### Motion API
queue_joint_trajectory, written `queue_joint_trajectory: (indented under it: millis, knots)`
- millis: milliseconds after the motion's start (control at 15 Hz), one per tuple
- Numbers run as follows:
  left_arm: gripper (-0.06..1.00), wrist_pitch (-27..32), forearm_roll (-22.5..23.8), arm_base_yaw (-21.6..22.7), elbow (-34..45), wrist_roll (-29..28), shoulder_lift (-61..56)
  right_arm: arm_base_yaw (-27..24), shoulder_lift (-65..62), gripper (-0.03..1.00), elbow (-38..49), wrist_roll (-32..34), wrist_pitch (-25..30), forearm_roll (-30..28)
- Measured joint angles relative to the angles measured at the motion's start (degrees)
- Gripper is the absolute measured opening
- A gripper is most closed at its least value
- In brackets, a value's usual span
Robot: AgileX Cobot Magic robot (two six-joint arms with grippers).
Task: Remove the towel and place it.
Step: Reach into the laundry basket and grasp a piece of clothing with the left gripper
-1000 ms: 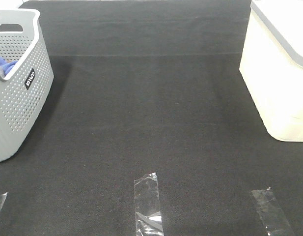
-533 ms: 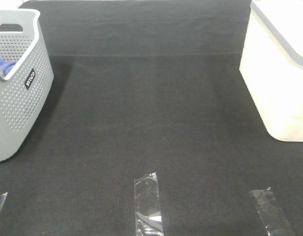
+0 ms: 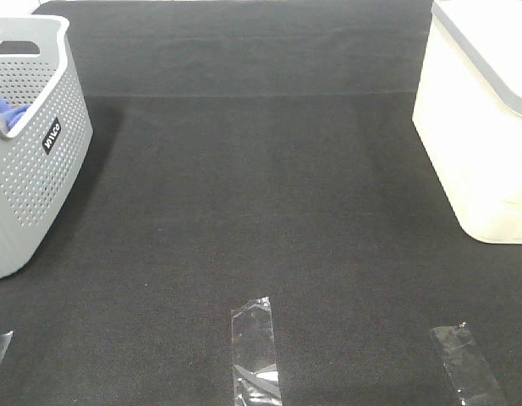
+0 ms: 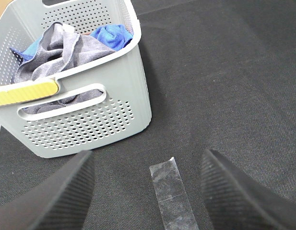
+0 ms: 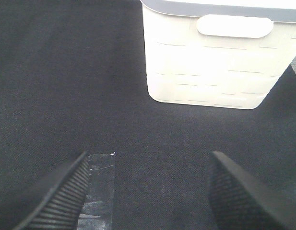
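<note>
The grey-lavender towel (image 4: pixel 56 50) lies crumpled inside the grey perforated basket (image 4: pixel 90 124), next to a small bright blue cloth (image 4: pixel 112 36). In the exterior high view the basket (image 3: pixel 28 169) stands at the left edge and only a bit of blue cloth (image 3: pixel 2 110) shows in it. My left gripper (image 4: pixel 148 191) is open and empty, above the black mat in front of the basket. My right gripper (image 5: pixel 148 191) is open and empty, above the mat in front of the cream bin (image 5: pixel 210 57). Neither gripper shows in the exterior high view.
The cream bin with a grey rim (image 3: pixel 480 127) stands at the right edge. Clear tape strips (image 3: pixel 256 351) (image 3: pixel 468 364) lie on the black mat (image 3: pixel 261 186) near its front edge. A yellow band (image 4: pixel 23 93) marks the basket's near rim.
</note>
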Motion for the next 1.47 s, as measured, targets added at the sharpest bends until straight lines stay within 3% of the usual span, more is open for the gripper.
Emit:
queue_joint_trajectory:
  millis: [1467]
  knots:
    - [0.62, 0.0, 0.0, 0.0, 0.0, 0.0, 0.0, 0.0, 0.0, 0.66, 0.0, 0.0, 0.0, 0.0]
